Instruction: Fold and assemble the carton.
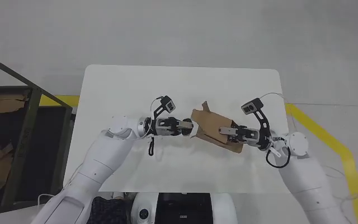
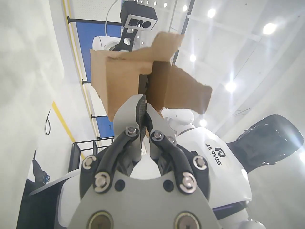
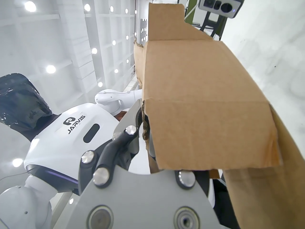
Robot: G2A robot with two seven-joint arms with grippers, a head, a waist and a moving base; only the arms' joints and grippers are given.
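I see the brown carton (image 1: pixel 215 124), partly folded, held up over the middle of the white table (image 1: pixel 168 84). My left gripper (image 1: pixel 192 128) is shut and empty beside the carton, and my right gripper (image 1: pixel 225 131) is pinching one edge. Both forearms point inward toward each other.

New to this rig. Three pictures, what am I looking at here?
It is a two-armed robot at a white table. The wide picture looks down from a camera above its arms. The other two come from a camera on each wrist, so each shows its own gripper up close. The left gripper and the right gripper are both shut, but only the right one holds the brown carton, partly folded, over the table.
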